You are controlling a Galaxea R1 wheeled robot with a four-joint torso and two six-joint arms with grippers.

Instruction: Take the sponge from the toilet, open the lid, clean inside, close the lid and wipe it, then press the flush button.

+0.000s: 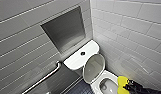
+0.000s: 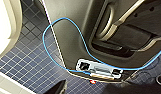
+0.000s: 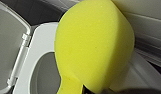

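The white toilet (image 1: 96, 86) stands in the corner with its oval lid (image 1: 94, 68) raised against the tank (image 1: 78, 58). The dark flush button (image 1: 82, 53) sits on the tank top. My right gripper (image 1: 127, 85) is shut on the yellow sponge (image 1: 123, 83), squeezed, and holds it over the right side of the seat, above the open bowl (image 1: 106, 87). In the right wrist view the sponge (image 3: 96, 45) looms large in front of the seat (image 3: 42, 42) and the lid's hinge (image 3: 25, 40). My left gripper hangs open over the floor, holding nothing.
A grab bar (image 1: 43, 78) runs along the grey tiled wall left of the toilet, below a recessed niche (image 1: 64, 28). White tiled wall closes the right side. The left wrist view has dark blue floor tiles (image 2: 28, 62), the robot's base and a blue cable (image 2: 68, 20).
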